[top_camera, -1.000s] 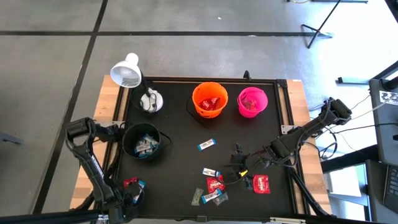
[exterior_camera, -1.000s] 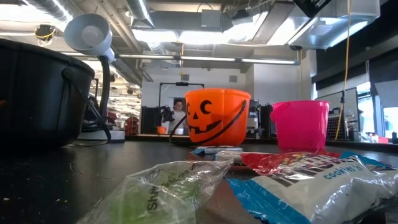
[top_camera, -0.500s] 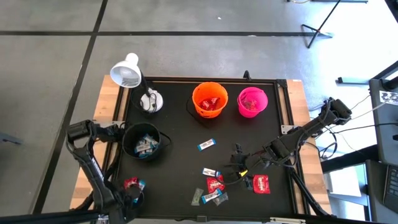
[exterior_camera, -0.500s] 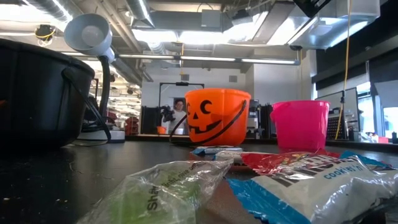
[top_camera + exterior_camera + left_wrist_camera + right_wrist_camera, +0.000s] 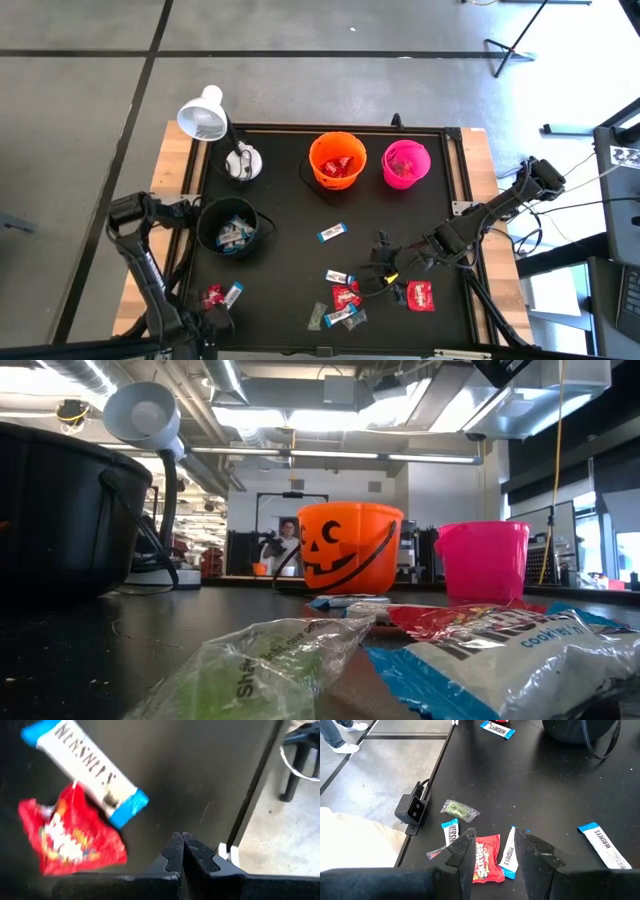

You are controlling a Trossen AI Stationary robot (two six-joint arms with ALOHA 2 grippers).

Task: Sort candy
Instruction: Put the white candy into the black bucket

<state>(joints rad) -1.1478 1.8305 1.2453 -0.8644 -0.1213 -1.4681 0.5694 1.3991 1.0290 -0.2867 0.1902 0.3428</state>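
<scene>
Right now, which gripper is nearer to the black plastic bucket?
Left. The left gripper is at the table's front edge, in front of the black plastic bucket; the right gripper is farther off across the table.

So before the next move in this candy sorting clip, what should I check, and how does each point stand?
1. Left gripper empty: ok, fingers shut on nothing.
2. Red candy and blue-and-white bar near the left gripper, free on the table: ok.
3. Right gripper open: ok.
4. Red candy below the right gripper reachable: ok, nothing on top of it.
5. Black bucket upright: ok.
6. Candy left unsorted: not ok, several remain.
</scene>
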